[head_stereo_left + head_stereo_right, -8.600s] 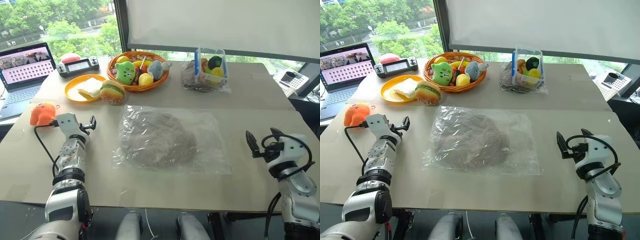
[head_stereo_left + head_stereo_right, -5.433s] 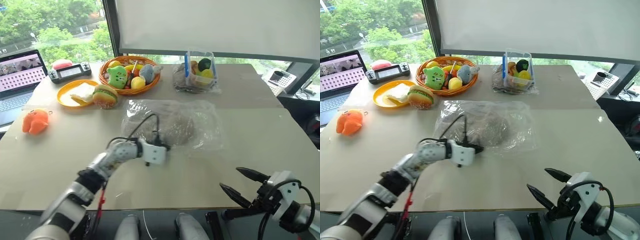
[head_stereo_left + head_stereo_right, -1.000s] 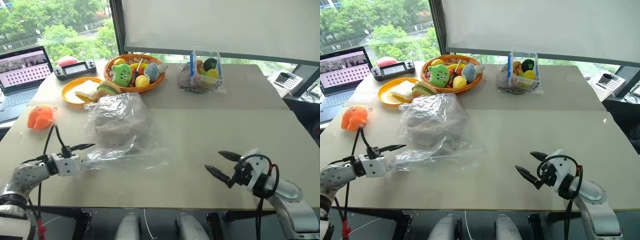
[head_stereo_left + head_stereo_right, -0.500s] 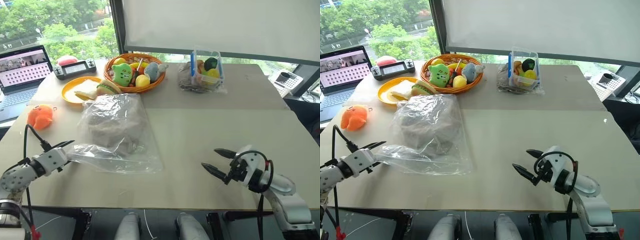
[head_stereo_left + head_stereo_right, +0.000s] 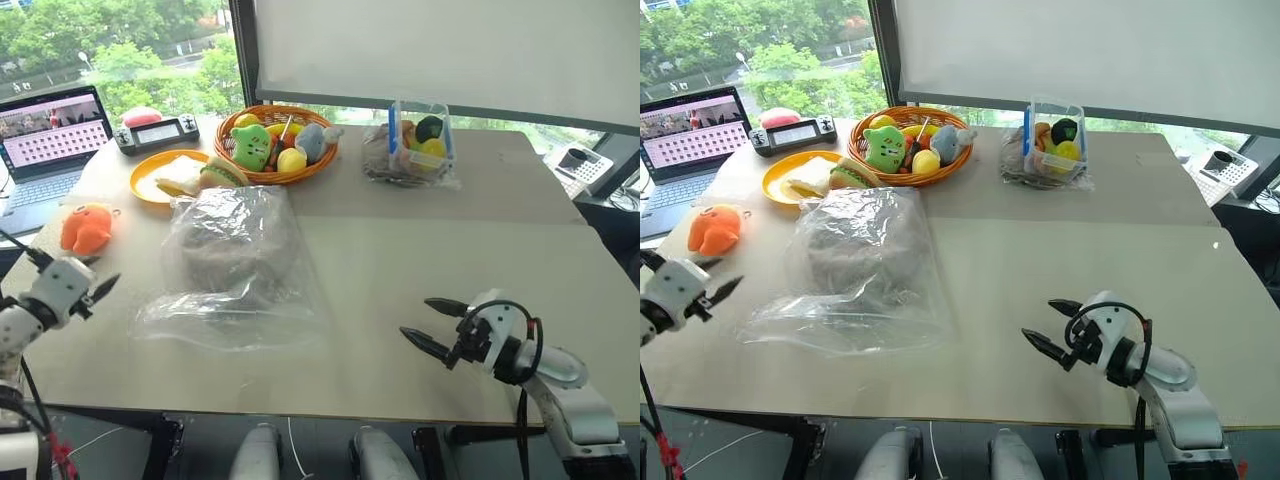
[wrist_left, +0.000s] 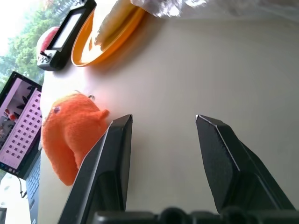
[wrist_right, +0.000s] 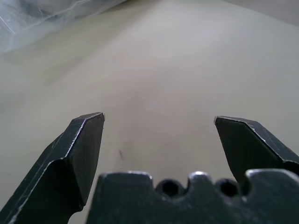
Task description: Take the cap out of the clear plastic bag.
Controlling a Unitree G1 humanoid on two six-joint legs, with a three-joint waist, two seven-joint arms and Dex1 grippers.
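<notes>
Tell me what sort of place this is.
Probably an office or lab by a window: a table with an open laptop, a desk phone, and toys in a basket laid out for testing.

One clear plastic bag (image 5: pixel 232 268), one cap (image 5: pixel 236 248), one basket (image 5: pixel 322 160), one orange plate (image 5: pixel 148 188) — two laptops? No — one laptop (image 5: pixel 50 135).

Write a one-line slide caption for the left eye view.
Cap still inside clear plastic bag; both open claws, left and right, hover apart.

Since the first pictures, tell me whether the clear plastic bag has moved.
Yes. The clear plastic bag slid toward the robot's left; its far end now lies beside the orange plate.
</notes>
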